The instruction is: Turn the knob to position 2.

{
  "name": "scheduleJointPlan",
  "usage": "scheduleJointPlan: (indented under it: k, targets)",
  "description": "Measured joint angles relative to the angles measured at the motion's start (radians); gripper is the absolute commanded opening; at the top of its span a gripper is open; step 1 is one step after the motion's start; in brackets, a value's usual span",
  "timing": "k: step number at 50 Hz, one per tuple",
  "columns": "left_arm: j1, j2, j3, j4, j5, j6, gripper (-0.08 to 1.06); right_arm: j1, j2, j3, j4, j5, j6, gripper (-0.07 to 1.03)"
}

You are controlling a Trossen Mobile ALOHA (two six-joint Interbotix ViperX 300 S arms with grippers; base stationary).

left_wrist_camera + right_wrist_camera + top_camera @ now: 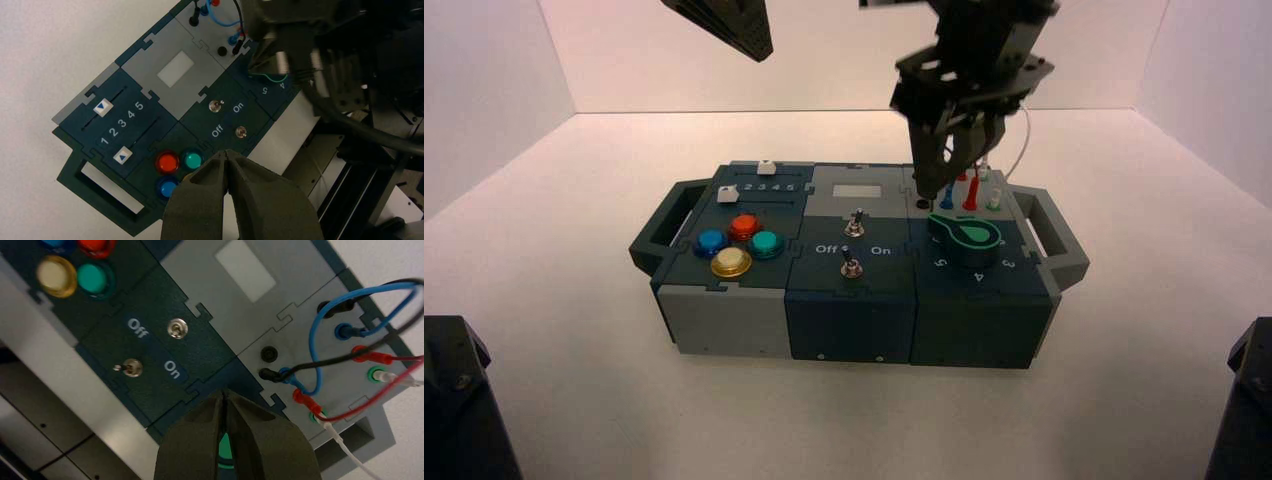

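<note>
The knob (969, 238), a dark teal dial with a bright green teardrop top, sits on the box's right section; its tip points to the back left. My right gripper (944, 192) hangs just behind the knob, over the wire sockets, with its fingers shut and nothing held. In the right wrist view this gripper (223, 393) covers most of the knob (225, 447), so only a green sliver shows between the fingers. White digits 5 (941, 263), 4 (977, 277) and 3 (1009, 264) curve round the knob's front. Position 2 is hidden. My left gripper (729, 28) is parked high at the back left, shut and empty (227, 154).
Two metal toggle switches (855, 222) stand between Off and On in the middle section. Red, blue, teal and yellow push buttons (732, 262) and two white sliders (729, 194) fill the left section. Blue, red, black and white wires (320, 365) loop over the grey socket panel. Box handles (1059, 235) stick out sideways.
</note>
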Motion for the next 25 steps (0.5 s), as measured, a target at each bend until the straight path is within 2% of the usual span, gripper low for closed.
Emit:
scheduleJointPlan:
  k: [11,20,25]
  targets:
    - [0.002,0.002,0.000,-0.002,0.000,0.000,-0.03,0.011,-0.049,0.005,0.043,0.046,0.002,-0.02]
    - [0.002,0.000,0.000,0.000,0.002,0.000,-0.03,0.041,-0.051,0.005,0.072,0.103,0.002,-0.02]
    - [0.002,0.000,-0.002,-0.002,0.003,0.000,-0.03,0.041,-0.038,0.005,0.078,0.107,0.003,-0.02]
